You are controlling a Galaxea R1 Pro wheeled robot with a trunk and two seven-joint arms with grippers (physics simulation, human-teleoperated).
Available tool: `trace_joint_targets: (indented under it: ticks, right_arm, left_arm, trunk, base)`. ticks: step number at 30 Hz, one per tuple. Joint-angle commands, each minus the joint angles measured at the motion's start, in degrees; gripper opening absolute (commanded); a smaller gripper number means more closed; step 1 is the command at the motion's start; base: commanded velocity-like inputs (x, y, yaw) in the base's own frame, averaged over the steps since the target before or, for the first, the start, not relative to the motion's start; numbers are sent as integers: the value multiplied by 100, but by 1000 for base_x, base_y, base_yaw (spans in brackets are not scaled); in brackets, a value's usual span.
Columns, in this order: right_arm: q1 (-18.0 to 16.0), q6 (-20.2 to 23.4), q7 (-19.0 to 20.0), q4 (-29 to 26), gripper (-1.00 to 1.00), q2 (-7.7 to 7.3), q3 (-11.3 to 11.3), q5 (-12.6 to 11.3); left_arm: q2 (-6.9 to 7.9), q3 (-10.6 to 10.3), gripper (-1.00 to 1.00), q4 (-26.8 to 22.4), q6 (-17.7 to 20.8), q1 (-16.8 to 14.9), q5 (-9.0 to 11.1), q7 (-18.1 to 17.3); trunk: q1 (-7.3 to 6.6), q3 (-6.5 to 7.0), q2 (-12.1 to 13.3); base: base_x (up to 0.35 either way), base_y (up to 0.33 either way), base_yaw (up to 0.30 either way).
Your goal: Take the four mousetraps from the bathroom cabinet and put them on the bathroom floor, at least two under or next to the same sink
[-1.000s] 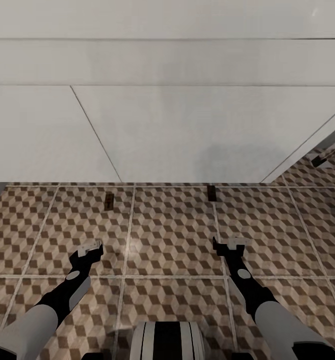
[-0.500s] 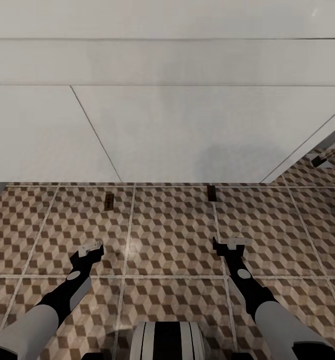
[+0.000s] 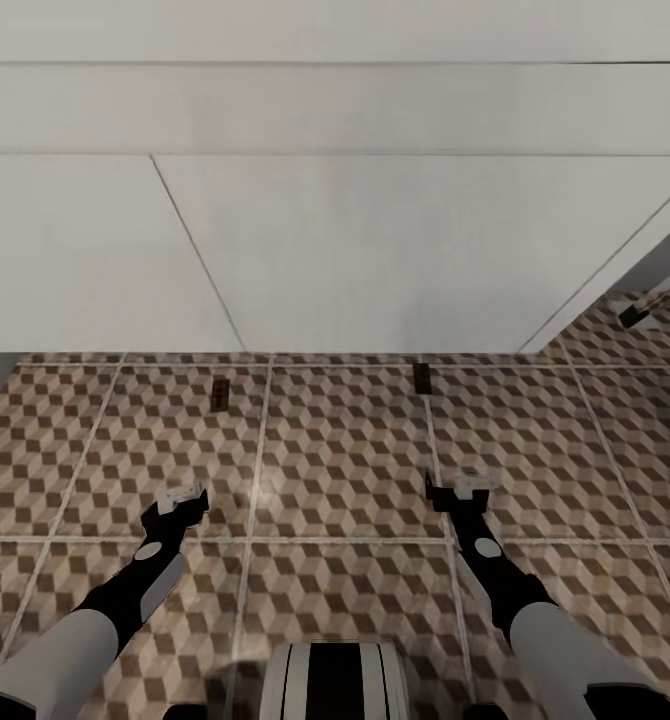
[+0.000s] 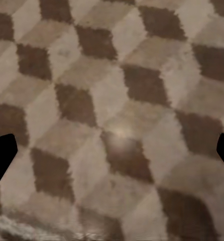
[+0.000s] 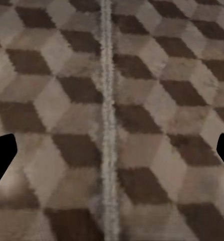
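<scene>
Two mousetraps lie flat on the bathroom floor (image 3: 345,470), both close to the foot of the white vanity unit (image 3: 355,250) that rises along the floor's far edge. The left mousetrap (image 3: 218,395) sits a little out from the vanity's base, near a grout line; the right mousetrap (image 3: 422,377) lies almost against the base, on another grout line. They are well apart from each other.

The left pincer (image 3: 182,497) hangs above the tiles, short of the left mousetrap, released and holding nothing; in the left wrist view its dark fingertips (image 4: 2,155) sit wide at either side with only cube-pattern tile between them. The right pincer (image 3: 462,489) hangs likewise short of the right mousetrap, released and empty, its fingertips (image 5: 1,158) spread over a pale grout line.

Nothing stands between either pincer and its nearer mousetrap. At the floor's far right corner, past the vanity's end, a small dark object (image 3: 635,316) rests on the tiles; what it is cannot be told.
</scene>
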Motion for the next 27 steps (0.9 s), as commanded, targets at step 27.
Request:
trace_joint_targets:
  ticks: [27]
  right_arm:
    - [-2,-19,-27,4,100,0,4,14]
  left_arm:
    - [-25,-46,100,23,-28,-5,36,41]
  trunk:
    - [-4,-3,-1]
  base:
    - [-336,0,0]
